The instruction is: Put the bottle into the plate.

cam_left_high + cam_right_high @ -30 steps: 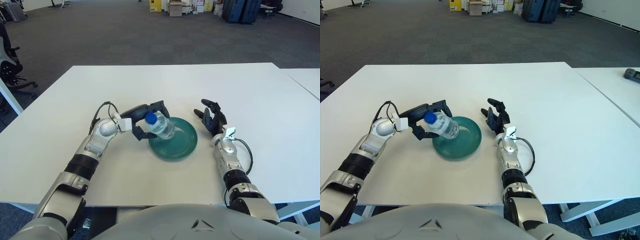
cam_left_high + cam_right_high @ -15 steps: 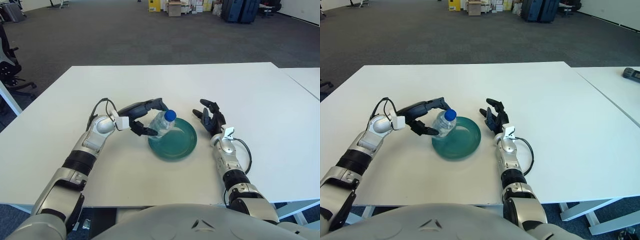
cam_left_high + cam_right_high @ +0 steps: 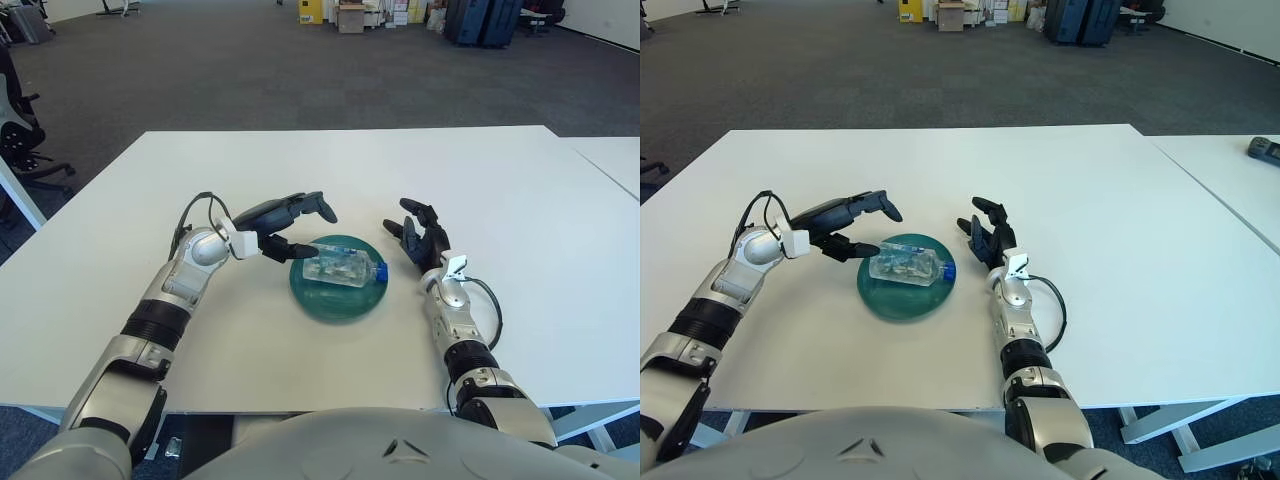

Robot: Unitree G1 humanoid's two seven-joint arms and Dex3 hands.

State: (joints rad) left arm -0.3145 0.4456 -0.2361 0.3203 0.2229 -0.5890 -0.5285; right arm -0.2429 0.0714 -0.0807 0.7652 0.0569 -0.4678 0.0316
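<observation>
In the left eye view the bottle (image 3: 343, 268) lies on its side inside the green plate (image 3: 313, 296), which sits on the white table (image 3: 520, 200) nearer the front edge than the back and a little left of the middle. The bottle's blue cap points toward the plate's right rim, just short of it, and the body runs across the plate's centre. By the look of it the placing itself is done: the bottle is in the plate and nothing grips it. What remains, as I judge it, is only for the left hand (image 3: 283, 222) to draw clear. That hand shows just beside the plate's left rim, its fingers spread wide and holding nothing, the lower finger reaching to the bottle's base end; whether it touches there I cannot tell. The right hand (image 3: 421, 238) shows just beside the plate's right rim, fingers loosely spread and empty. In the right eye view the same layout holds: the bottle lies flat within the plate, clear plastic with a crumpled or printed look along its middle, and seemingly little or nothing inside. Lying on a rounded side in a shallow dish, it might roll a little, though the plate's raised rim should keep it in.
</observation>
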